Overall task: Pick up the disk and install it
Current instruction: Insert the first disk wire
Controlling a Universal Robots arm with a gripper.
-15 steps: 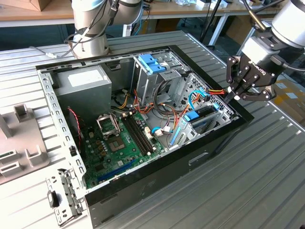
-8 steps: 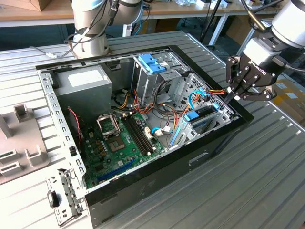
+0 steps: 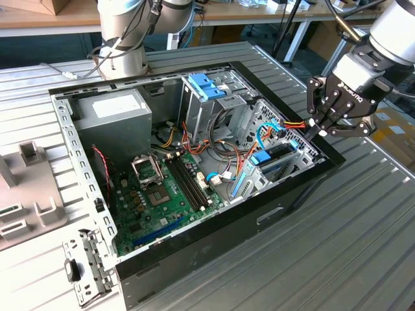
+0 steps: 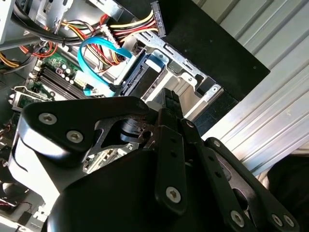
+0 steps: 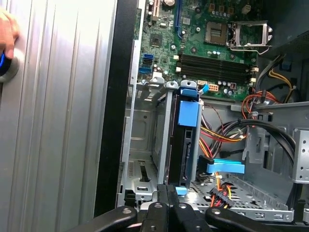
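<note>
The gripper has its jaws closed, tips together, gripping nothing. The disk stands on edge in the drive bay, directly ahead of the tips, with its long axis in line with them. Contact cannot be determined. The bay occupies a corner of the computer case.
</note>
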